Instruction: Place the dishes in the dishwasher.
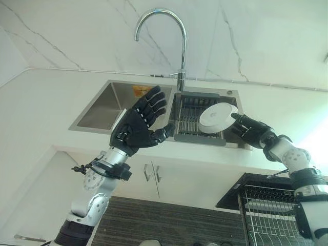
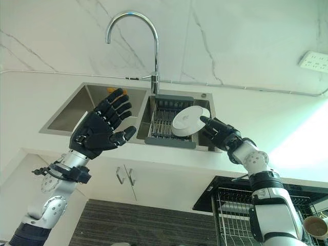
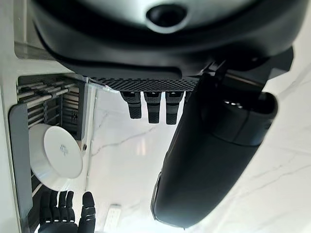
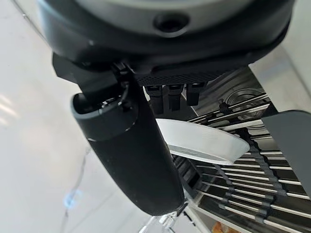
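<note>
At centre frame the right hand (image 1: 251,129) is open beside a white plate (image 1: 218,117) resting in the sink rack (image 1: 192,120), the left hand (image 1: 141,123) spread wide and empty; that thin edge grip could let it slip.

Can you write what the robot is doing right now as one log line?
right hand: open beside white plate resting in sink rack | left hand: open, raised beside it | dishwasher rack: waiting below

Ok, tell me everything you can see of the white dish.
The white dish is a round, shallow, glossy piece, ceramic by its look, with a raised foot ring on its underside. It is tilted, underside towards the camera, in the dark rack in the sink's right basin. The right hand is open beside its rim.
</note>
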Motion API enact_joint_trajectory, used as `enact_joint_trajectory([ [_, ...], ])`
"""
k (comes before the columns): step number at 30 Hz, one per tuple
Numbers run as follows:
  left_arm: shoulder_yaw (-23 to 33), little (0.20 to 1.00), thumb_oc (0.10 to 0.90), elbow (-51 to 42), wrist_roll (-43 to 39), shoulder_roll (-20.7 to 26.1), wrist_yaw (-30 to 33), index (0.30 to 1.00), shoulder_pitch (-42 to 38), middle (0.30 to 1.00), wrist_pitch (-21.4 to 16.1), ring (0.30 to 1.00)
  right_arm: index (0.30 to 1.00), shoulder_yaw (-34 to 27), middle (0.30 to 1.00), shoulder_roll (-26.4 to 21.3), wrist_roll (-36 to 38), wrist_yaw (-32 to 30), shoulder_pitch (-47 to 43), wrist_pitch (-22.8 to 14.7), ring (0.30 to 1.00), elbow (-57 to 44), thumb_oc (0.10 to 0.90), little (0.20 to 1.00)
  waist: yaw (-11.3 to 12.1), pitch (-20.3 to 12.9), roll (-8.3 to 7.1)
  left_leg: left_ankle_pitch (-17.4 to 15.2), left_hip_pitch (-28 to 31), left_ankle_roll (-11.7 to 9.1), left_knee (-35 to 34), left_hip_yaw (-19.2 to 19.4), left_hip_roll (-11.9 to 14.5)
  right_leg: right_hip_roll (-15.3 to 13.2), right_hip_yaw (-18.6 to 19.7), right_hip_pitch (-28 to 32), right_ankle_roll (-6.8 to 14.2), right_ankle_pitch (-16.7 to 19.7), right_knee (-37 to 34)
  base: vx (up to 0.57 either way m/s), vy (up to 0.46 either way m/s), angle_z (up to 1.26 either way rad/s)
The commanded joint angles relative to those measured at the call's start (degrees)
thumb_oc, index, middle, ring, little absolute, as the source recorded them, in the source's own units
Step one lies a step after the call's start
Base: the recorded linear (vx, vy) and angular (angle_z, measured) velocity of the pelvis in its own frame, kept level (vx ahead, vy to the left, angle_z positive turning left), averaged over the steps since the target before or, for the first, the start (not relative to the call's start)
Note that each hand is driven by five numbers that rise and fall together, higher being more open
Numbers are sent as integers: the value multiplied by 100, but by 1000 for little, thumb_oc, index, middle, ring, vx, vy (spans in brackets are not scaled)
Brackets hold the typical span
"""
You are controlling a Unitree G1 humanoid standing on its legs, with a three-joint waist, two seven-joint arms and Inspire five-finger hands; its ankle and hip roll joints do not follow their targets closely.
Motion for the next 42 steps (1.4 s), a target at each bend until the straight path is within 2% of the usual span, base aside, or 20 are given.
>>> enact_joint_trajectory([
  [1,18,900,800,-430,-284,265,-35,900,-635,900,-445,900,900,108,900,-315,351,342,-939,-178,900,158,800,900,93,-412,-167,-788,90,-122,352,11,30,-172,44,446,551,-325,-287,15,7,6],
  [7,37,900,800,-445,-302,289,-28,900,-571,900,-447,900,900,261,900,-259,233,362,-1100,-126,900,323,800,900,180,-406,-166,-753,73,-129,352,-48,12,-184,-15,472,528,-337,-287,8,5,2],
  [17,134,900,800,-444,-393,362,-113,900,-458,900,-387,900,900,332,900,-295,91,275,-1297,-299,900,681,800,900,338,-396,-170,-714,45,-147,352,-158,-16,-225,-149,531,515,-365,-287,14,0,8],
  [29,68,900,800,-395,-400,381,-119,900,-400,900,-328,900,900,286,900,-151,-408,0,-1362,-1215,900,1070,800,900,479,-392,-109,-684,46,-136,352,-249,-48,-251,-230,577,508,-365,-287,22,-13,7],
  [31,54,900,800,-404,-394,377,-85,900,-377,900,-308,900,900,264,900,-30,-523,-79,-1320,-1529,900,1065,800,900,511,-399,-84,-680,41,-137,352,-262,-49,-258,-250,575,506,-367,-287,0,0,0],
  [38,33,900,800,-360,-421,346,-103,900,-316,900,-225,900,900,286,900,208,-1004,-76,-1275,-1893,900,1231,800,900,599,-411,-49,-667,20,-134,352,-305,-63,-279,-290,567,504,-370,-287,0,-8,4],
  [39,18,900,800,-342,-371,319,-106,900,-302,900,-228,900,846,334,846,258,-1164,-56,-1277,-1941,846,1289,764,846,611,-408,-42,-656,17,-139,352,-311,-58,-278,-295,561,499,-369,-287,6,-7,10],
  [41,-2,900,800,-316,-353,278,-102,900,-278,900,-223,900,354,372,354,288,-1260,-59,-1301,-2039,354,1430,436,354,634,-407,-31,-650,19,-137,352,-319,-57,-268,-289,562,494,-374,-287,29,6,6],
  [42,-1,900,800,-311,-345,263,-105,900,-220,900,-216,900,300,362,300,329,-1277,-53,-1322,-2106,300,1577,400,300,675,-412,-23,-639,14,-139,352,-324,-50,-266,-291,560,489,-374,-287,41,7,4],
])
